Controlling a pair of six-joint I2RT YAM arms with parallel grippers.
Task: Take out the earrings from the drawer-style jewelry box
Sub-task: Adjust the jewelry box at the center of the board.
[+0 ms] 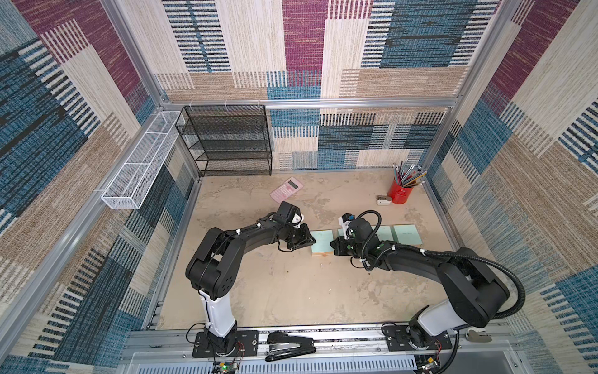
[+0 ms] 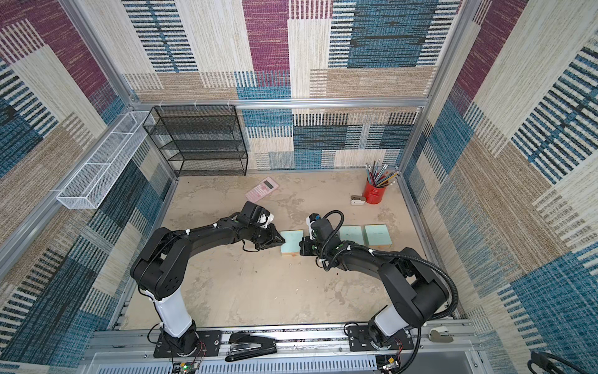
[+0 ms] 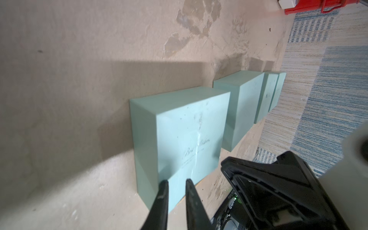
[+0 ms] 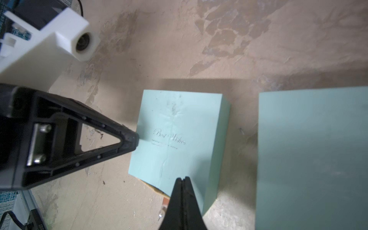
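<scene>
Earrings [image 4: 161, 214] first: we can spot one glinting stud on the tabletop [image 1: 275, 291] right by the jewelry box [image 1: 322, 239], on the box's side that faces the arm bases. In both top views a couple of pale specks lie a bit further out on that same side. Whether more are inside the box we can't tell, since the tan drawer [image 4: 157, 189] only peeks out a sliver there. Right gripper [image 4: 182, 179] hangs over that very edge of the box with its jaws pressed fully together, and we see nothing between them. Left gripper [image 3: 176, 182] is at the box's side edge facing its own arm, jaws nearly together with a thin slit between them. We honestly can't tell if they're pinching anything or just bracing. So the bit that matters, we reckon: the drawer slides out toward the arm bases, the stud lies just beyond the right jaws that way, and the right arm is clearly nearer.
</scene>
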